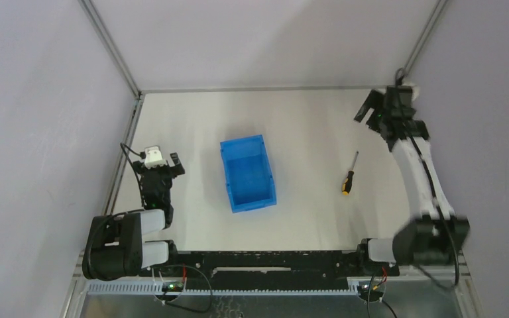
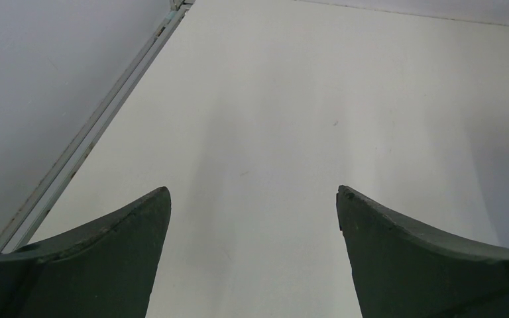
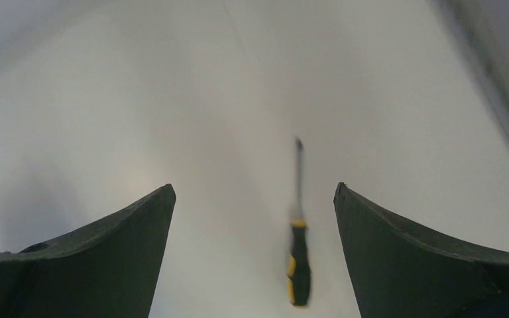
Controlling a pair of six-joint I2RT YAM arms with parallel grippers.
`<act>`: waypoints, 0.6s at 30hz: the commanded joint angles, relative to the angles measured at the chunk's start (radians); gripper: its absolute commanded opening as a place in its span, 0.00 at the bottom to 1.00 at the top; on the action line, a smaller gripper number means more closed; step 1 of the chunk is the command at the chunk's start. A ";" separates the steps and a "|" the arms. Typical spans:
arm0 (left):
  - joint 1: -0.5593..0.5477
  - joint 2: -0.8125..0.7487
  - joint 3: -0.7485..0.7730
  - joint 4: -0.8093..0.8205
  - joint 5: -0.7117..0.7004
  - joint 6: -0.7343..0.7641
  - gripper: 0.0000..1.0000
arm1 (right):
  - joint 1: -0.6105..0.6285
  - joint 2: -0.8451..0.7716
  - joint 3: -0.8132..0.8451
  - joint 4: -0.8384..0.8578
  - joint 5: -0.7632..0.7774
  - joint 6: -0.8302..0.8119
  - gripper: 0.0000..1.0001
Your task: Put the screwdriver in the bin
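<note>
Screwdriver (image 1: 349,174) is seen from above on the table (image 1: 305,119), well right of the bin (image 1: 248,173). At the left wrist, the left gripper (image 2: 253,192) is spread wide over the table. At the right wrist, the right gripper (image 3: 253,189) is opened wide above the screwdriver.

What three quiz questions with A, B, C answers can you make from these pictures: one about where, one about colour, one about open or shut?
1. Where is the screwdriver compared with the bin? A inside it; B on the table to its right; C on top of its rim.
2. What colour is the bin? A red; B green; C blue.
3. How is the right tool? A open and empty; B shut on the screwdriver; C shut and empty.
Answers: 1 B, it lies flat on the table, apart from the bin. 2 C, its walls are blue. 3 A, its fingers stand wide apart, holding nothing.
</note>
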 commanded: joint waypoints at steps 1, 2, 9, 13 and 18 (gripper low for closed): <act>0.001 -0.002 0.046 0.026 -0.008 -0.007 1.00 | -0.019 0.220 -0.088 -0.217 -0.049 -0.037 0.97; 0.001 -0.002 0.047 0.026 -0.008 -0.006 1.00 | -0.019 0.259 -0.107 -0.199 -0.058 -0.038 0.96; 0.000 -0.002 0.046 0.026 -0.008 -0.005 1.00 | 0.003 0.496 -0.207 -0.110 -0.078 -0.041 0.81; 0.001 -0.002 0.046 0.026 -0.008 -0.005 1.00 | 0.018 0.591 -0.230 -0.091 -0.044 -0.047 0.65; 0.001 -0.002 0.046 0.026 -0.008 -0.006 1.00 | 0.015 0.587 -0.203 -0.119 -0.035 -0.068 0.13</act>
